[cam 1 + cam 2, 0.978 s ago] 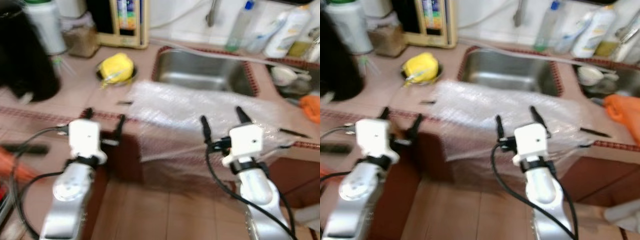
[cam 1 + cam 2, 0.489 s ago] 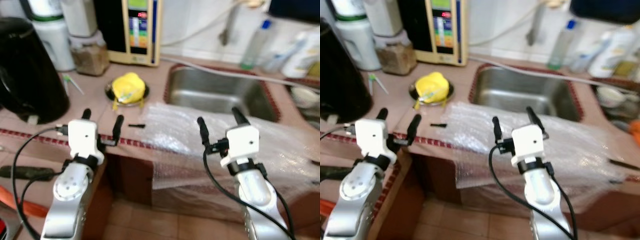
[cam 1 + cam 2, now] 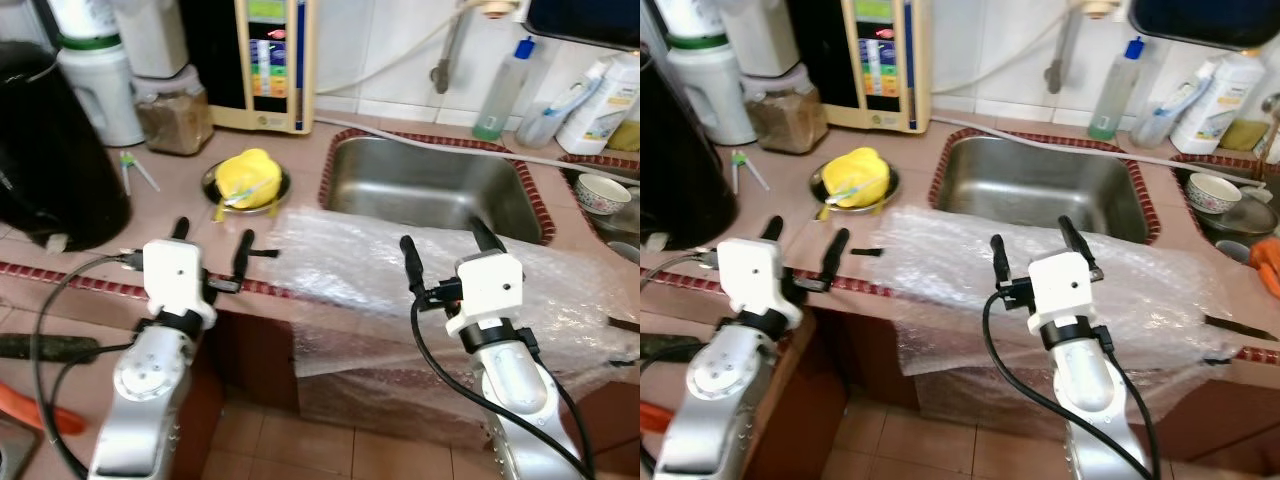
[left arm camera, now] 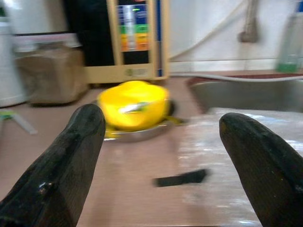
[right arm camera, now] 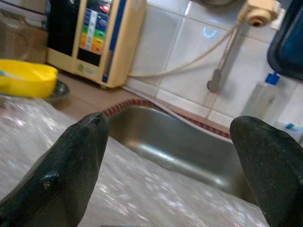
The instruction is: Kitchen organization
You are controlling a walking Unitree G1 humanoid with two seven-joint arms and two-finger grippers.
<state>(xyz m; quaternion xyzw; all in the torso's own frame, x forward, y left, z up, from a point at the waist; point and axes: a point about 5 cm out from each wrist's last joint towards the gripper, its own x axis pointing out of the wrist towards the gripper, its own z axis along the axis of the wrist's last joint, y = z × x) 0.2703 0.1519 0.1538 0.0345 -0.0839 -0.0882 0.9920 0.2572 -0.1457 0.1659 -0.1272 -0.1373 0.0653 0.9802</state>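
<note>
Kitchen counter (image 3: pixel 160 205), bubble wrap (image 3: pixel 420 270) lengthwise along its edge, overhanging

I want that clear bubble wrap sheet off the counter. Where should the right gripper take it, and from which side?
Probably at the front edge of the clear bubble wrap sheet, where it droops over the pink tiled counter lip. That hanging flap is free on both faces, so the open right gripper, now above it, could come in from the front, one finger each side. On the countertop it lies flat.

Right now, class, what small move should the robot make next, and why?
Probably ease the right gripper forward and down onto the bubble wrap: its fingers are open above the sheet, which hangs over the counter edge.
</note>
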